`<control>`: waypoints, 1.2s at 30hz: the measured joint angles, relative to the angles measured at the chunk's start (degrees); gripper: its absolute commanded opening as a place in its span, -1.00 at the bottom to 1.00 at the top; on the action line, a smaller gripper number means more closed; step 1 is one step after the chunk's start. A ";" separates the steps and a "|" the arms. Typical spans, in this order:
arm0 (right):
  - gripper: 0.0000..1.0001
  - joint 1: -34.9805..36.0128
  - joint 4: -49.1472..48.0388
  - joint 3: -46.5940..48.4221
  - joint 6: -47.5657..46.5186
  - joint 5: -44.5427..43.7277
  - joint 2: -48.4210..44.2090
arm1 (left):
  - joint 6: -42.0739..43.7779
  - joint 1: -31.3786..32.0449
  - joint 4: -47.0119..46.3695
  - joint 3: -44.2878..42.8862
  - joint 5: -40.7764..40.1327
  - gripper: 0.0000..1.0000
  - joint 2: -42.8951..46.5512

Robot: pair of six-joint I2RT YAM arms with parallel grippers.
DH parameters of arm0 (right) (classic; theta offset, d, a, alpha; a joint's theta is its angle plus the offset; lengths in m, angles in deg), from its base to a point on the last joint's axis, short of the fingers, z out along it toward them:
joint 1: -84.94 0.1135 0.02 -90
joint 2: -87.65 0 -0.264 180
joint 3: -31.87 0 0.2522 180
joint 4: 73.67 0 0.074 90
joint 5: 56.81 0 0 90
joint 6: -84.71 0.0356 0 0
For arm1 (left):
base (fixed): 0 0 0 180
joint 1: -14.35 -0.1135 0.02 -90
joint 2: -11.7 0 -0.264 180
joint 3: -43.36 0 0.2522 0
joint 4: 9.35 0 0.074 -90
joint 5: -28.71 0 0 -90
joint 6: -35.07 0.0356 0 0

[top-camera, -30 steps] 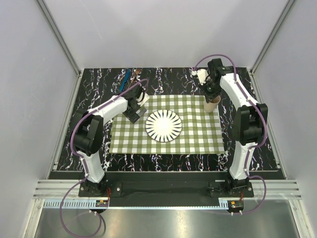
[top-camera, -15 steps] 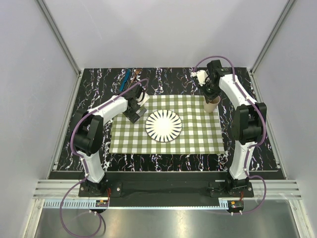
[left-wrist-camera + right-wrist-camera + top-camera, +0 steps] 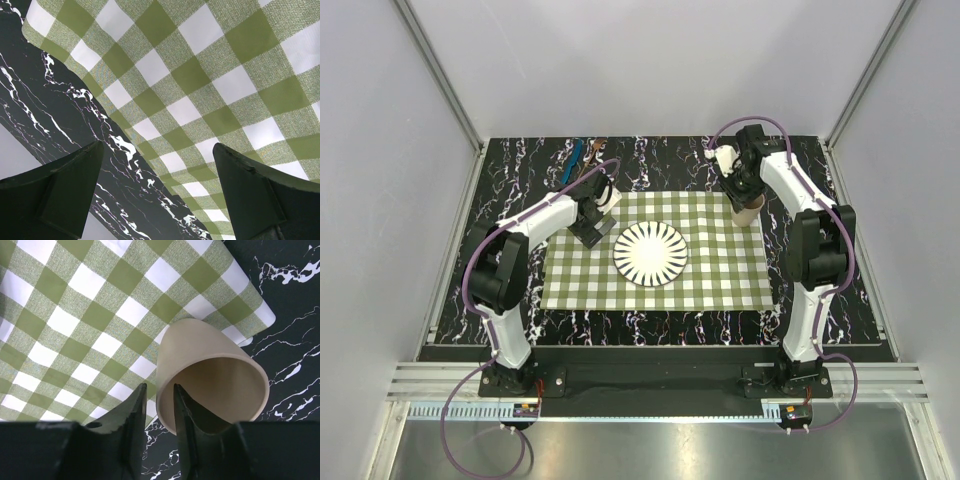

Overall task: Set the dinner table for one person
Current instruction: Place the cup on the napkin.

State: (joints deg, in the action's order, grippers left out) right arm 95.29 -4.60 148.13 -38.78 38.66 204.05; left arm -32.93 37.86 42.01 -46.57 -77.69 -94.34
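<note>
Plate (image 3: 650, 253) is sitting on the cloth (image 3: 720, 280). Right fingers (image 3: 134, 412) are opening around the cup (image 3: 210, 365) rim, left fingers (image 3: 65, 185) are hanging open, and the cutlery (image 3: 577, 156) is waiting, unplaced, across the worktop (image 3: 670, 160).

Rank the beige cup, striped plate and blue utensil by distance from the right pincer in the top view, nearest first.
1. Beige cup: at the right pincer, cloth's far right corner.
2. Striped plate: cloth centre.
3. Blue utensil: far left, bare tabletop.

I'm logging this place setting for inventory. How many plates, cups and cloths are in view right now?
plate: 1
cup: 1
checked cloth: 1
total: 3
</note>
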 measured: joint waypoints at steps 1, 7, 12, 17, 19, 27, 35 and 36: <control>-0.28 0.00 0.04 -0.15 -0.09 -0.07 0.02 | 0.00 -0.02 0.00 0.00 0.00 0.97 0.00; -0.16 0.00 -0.04 -0.22 -0.24 -0.46 0.04 | 0.00 0.00 0.00 -0.02 -0.02 0.97 0.00; 0.03 0.07 -0.11 -0.20 -0.52 -1.36 0.04 | 0.00 0.00 0.00 -0.02 -0.02 0.97 0.00; 0.24 0.11 -0.13 -0.17 -0.83 -2.01 0.04 | 0.00 0.00 0.00 -0.02 -0.02 0.97 0.00; 0.52 0.11 -0.13 -0.15 -0.90 -2.43 0.04 | 0.00 0.00 0.00 -0.02 -0.02 0.98 0.00; 0.71 0.17 -0.13 -0.09 -1.64 -3.17 -0.09 | 0.00 -0.02 -0.04 -0.46 -0.04 0.97 -0.20; 0.76 2.03 0.11 1.64 -1.84 -5.64 -1.57 | 0.00 0.00 -0.02 -0.66 -0.11 0.97 -0.28; 0.76 2.49 0.26 2.32 -1.88 -6.25 -1.95 | 0.00 -0.02 0.00 -0.68 -0.13 0.97 -0.33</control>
State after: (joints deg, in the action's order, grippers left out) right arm 97.79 -4.34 150.44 -40.66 32.41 202.10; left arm -32.93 37.83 42.01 -47.24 -77.82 -94.67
